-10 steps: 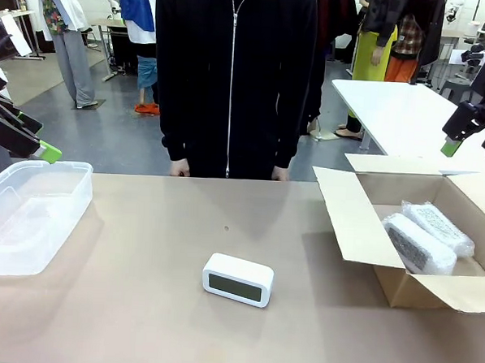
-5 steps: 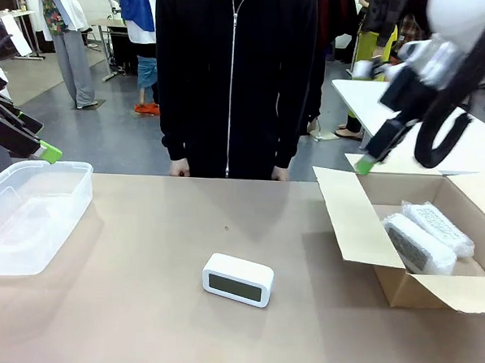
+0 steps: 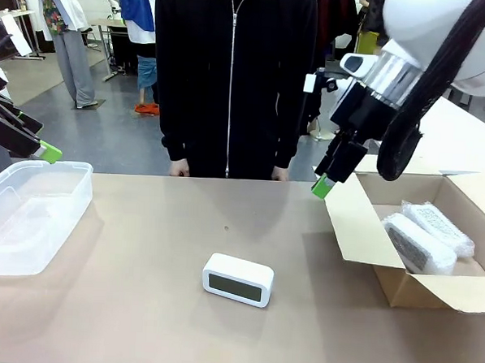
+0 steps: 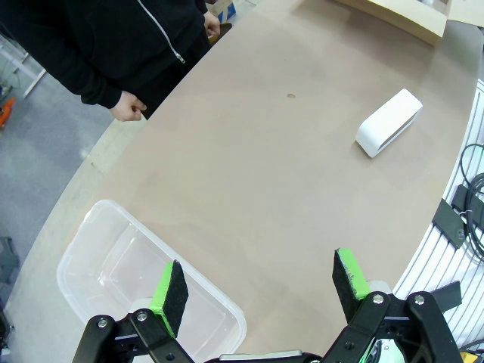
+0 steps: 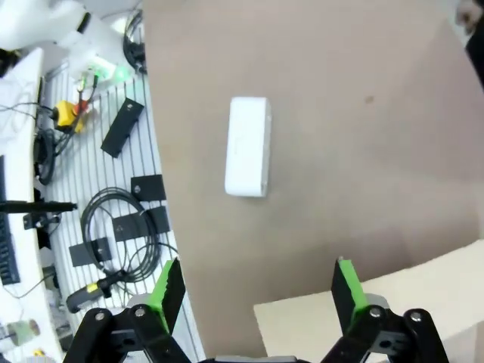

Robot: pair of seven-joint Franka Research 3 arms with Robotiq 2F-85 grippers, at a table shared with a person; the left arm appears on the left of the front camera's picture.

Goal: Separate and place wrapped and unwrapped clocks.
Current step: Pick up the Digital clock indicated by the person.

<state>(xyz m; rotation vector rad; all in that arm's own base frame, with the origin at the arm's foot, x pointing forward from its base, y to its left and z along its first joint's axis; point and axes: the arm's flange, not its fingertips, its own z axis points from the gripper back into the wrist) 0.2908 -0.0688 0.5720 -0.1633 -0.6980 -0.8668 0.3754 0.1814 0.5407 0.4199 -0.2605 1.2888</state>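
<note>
Landmark for this entry: cardboard box [image 3: 354, 224], open-topped, at the right end of the bench [image 3: 141, 249].

Task items:
- Nearer wrapped clock [image 3: 419, 244] and farther wrapped clock [image 3: 439, 228]: both inside the box, lying side by side and touching, white bubble wrap intact.
- Bare clock [image 3: 237, 280]: on the bench to the left of the box, well apart from it. It rests on its base with the dark face towards the robot's side, and nothing touches it.

Other items:
- Clear plastic tub [image 3: 77, 197]: at the bench end opposite the box, beyond the bare clock. No contents can be made out.
- Person [image 3: 232, 75] in a black zipped jacket: stands at the far edge of the bench, left of the box, with both hands [image 3: 178, 169] at the bench edge.

Tools:
- Right tool [image 5: 257, 291]: jaws spread wide, nothing between them. In the front view one green pad [image 3: 322, 186] hangs just above the upper corner of the box's left flap, clear of the bench. Its wrist view looks down on the bare clock and a corner of the flap.
- Left tool [image 4: 259, 286]: jaws spread wide, nothing held. It hovers above the tub, at the end of the bench away from the box.
</note>
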